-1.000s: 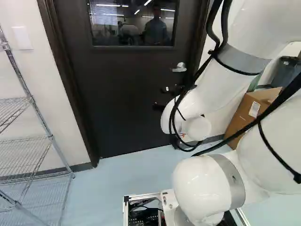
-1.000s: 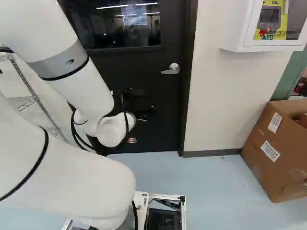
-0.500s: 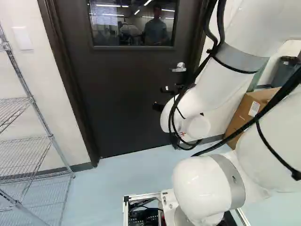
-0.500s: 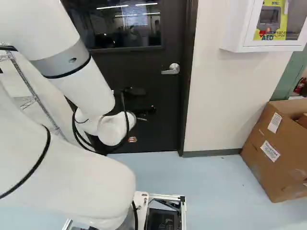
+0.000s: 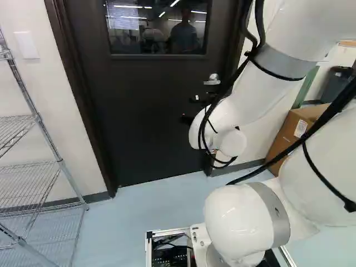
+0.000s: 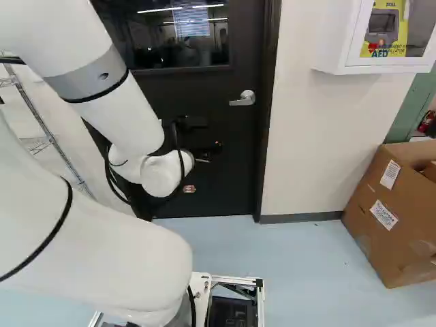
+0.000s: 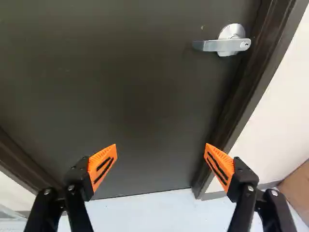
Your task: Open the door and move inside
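The dark door [image 6: 235, 170] stands closed in its frame, with a window in its upper part. Its silver lever handle [image 6: 243, 99] lies level near the frame edge. In front of the door, the black gripper [image 6: 210, 150] is lower than the handle in the right base view, partly hidden by the white wrist. Seen from the wrist, the gripper [image 7: 161, 149] has its orange-padded fingers wide apart and nothing between them. The handle [image 7: 217, 45] shows ahead of the fingers, off to the side of the frame and wall, apart from both pads.
A wire shelf [image 5: 33, 164] stands left of the door in the left base view. In the right base view, a cardboard box [image 6: 392, 211] sits on the floor at the right, and a white wall cabinet [image 6: 334, 51] hangs above. Pale wall [image 6: 306, 150] adjoins the door frame.
My wrist and gripper have risen slightly in both base views, against the arm's lowest joint. The door, its handle and the base look unmoved.
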Controlling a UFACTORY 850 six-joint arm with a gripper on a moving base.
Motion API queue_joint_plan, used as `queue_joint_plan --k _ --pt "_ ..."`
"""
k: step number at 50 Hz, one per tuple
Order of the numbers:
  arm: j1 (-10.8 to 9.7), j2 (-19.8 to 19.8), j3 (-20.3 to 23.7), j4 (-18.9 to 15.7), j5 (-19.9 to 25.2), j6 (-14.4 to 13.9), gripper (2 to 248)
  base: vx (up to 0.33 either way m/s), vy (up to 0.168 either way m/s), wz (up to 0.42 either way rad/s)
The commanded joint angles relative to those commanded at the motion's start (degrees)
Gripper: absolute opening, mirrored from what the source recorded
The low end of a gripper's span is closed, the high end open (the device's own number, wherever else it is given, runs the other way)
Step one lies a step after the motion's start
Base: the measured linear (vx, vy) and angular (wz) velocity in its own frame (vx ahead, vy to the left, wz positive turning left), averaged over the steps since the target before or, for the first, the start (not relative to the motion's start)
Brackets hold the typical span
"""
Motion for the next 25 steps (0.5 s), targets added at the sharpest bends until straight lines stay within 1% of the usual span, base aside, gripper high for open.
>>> queue_joint_plan --k 25 --pt "-0.1 -1.3 -4.7 0.0 0.0 0.0 247 0.000 0.000 0.000"
